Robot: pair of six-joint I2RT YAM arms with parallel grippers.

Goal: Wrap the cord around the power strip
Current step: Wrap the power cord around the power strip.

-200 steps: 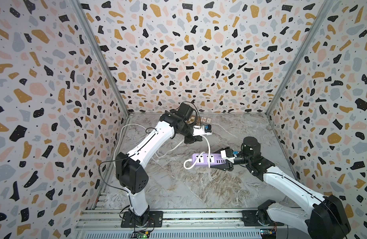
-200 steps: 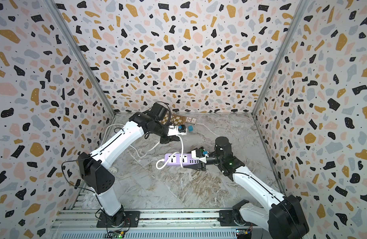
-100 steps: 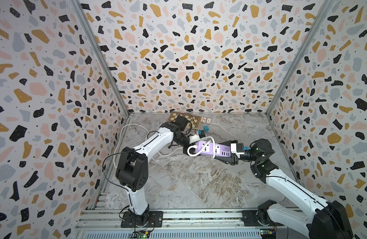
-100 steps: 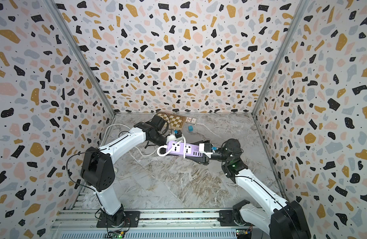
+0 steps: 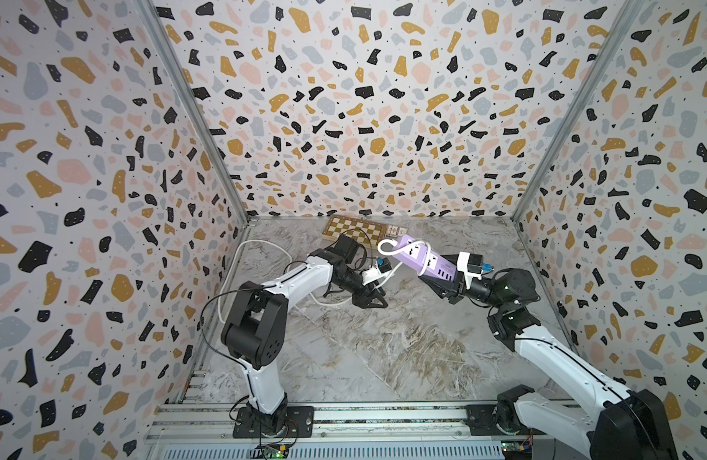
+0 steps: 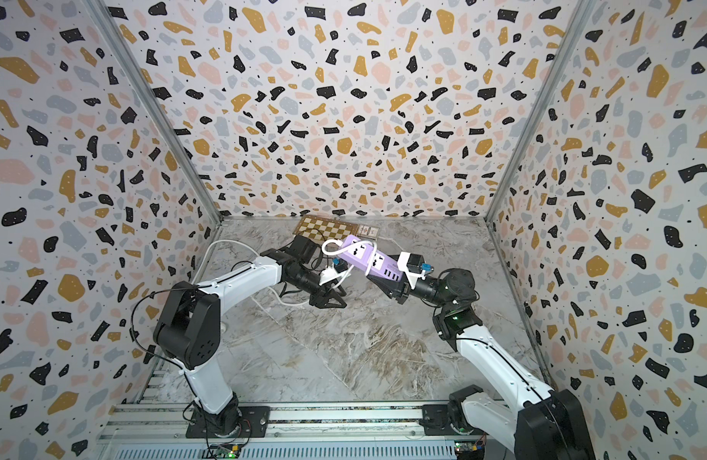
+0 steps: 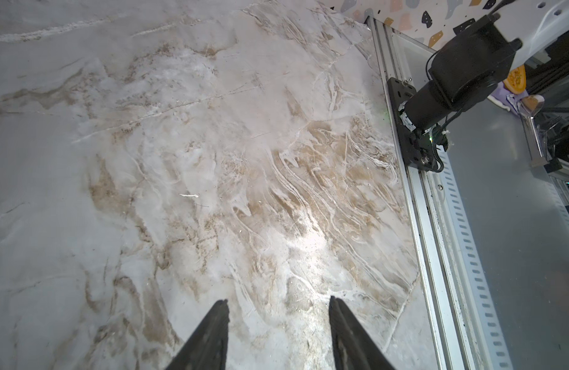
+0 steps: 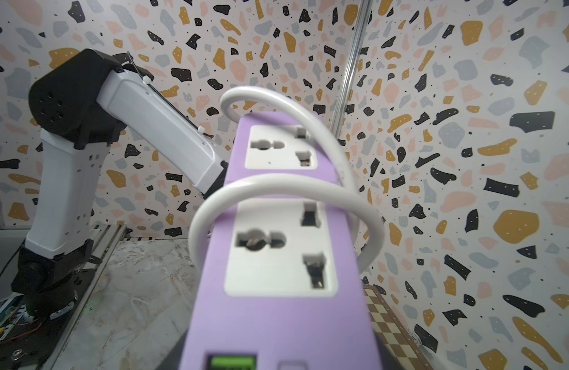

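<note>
power strip (image 5: 421, 259) is in the air, tilted, at about 1 o'clock from table (image 5: 383, 358) centre, free end pointing to 10 o'clock. cord (image 8: 276, 189) makes one turn across its face between the two sockets (image 8: 281, 147), arcs past the free end, then trails off toward 9 o'clock onto the marble. right gripper (image 5: 443, 284) is pinching the strip's USB end. left gripper (image 7: 278, 320) sits at 8 o'clock of the strip with fingers spread and nothing between them. chessboard (image 5: 355, 231) lies at 11 o'clock by the back wall.

Bright even light, blurry close foreground
</note>
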